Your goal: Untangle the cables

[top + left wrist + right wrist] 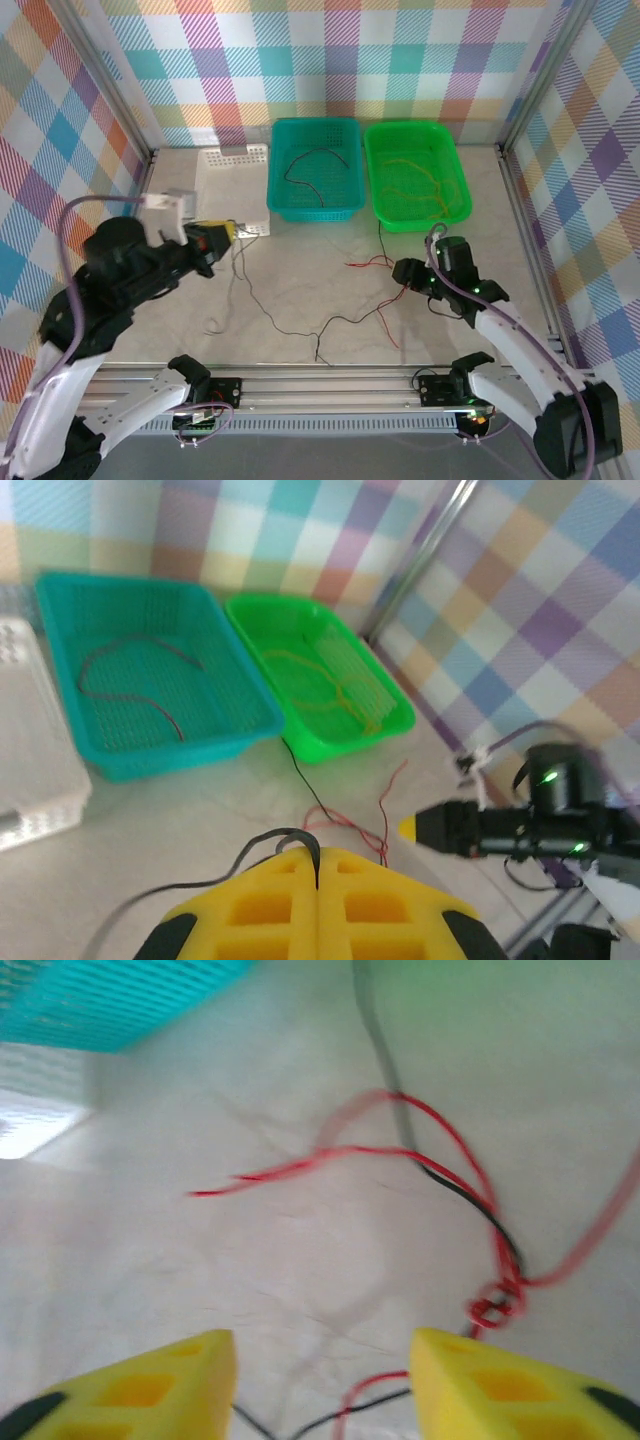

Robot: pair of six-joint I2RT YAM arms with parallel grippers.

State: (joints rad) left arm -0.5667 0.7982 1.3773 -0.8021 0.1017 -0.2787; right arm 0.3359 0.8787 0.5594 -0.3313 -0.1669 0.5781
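Note:
My left gripper [228,232] [318,855] is shut on a thin black cable [272,837] that loops over its yellow fingertips and trails left. That black cable [290,328] runs across the table toward a thin red cable [372,263] [345,825]. In the right wrist view the red cable [450,1150] and black cable [470,1200] cross and knot together [492,1305]. My right gripper [402,270] [322,1345] hangs open just above them, with strands lying below the gap. A dark cable [310,165] lies in the teal basket, and a yellow-orange one [420,180] lies in the green basket.
The teal basket [272,200] and the green basket [372,215] stand side by side at the back. A white perforated tray [232,157] lies left of them. Metal frame posts and checked walls close in both sides.

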